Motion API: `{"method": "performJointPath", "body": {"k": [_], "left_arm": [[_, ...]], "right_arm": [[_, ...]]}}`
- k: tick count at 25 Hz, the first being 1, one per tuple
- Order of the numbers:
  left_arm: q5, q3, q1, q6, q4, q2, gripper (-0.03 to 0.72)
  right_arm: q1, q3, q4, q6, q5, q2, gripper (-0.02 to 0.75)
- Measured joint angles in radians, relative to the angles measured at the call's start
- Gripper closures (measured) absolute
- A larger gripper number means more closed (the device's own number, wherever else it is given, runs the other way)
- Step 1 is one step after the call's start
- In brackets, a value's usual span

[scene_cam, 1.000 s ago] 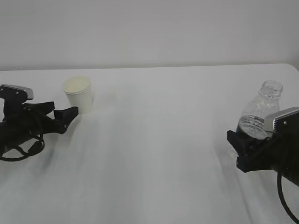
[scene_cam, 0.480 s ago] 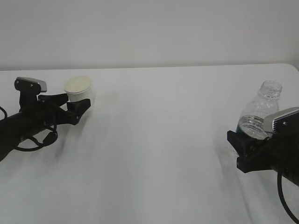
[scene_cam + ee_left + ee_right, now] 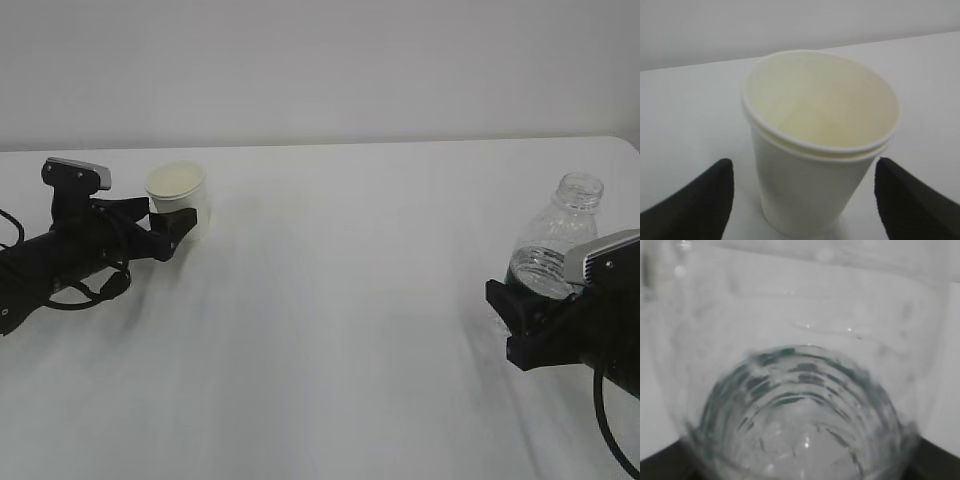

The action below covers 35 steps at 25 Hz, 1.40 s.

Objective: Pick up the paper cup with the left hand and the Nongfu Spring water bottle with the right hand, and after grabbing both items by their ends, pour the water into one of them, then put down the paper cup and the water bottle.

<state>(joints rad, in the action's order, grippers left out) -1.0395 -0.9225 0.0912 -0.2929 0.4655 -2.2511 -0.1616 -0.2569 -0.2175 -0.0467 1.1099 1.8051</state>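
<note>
Cup point(image 3: 178, 200) first: it stands upright near the desk's point(image 3: 330, 300) far left corner, between the fingers of my left claw point(image 3: 160, 228), which is spread wide and not yet clenched — in the left wrist view a black fingertip point(image 3: 695, 205) shows on each side of the paper wall, clear of it. Paper that thin is light and will likely buckle, so I judge a gentle squeeze low on the body, near the base, is the place to hold. My right claw point(image 3: 520, 325) is wrapped around the lower part of the bottle point(image 3: 555, 240) by the desk's right edge; its cap is off. Clear plastic, a little water, smooth and springy — firm grip, kept upright.
</note>
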Motion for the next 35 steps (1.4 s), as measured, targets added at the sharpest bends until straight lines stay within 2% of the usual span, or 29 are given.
{"method": "performJointPath", "body": {"k": [35], "left_arm": [[0.007,-0.111,0.002,-0.008,0.005,-0.079,0.073]], "right_arm": [[0.000,0.000,-0.014,0.000,0.002,0.000,0.253]]}}
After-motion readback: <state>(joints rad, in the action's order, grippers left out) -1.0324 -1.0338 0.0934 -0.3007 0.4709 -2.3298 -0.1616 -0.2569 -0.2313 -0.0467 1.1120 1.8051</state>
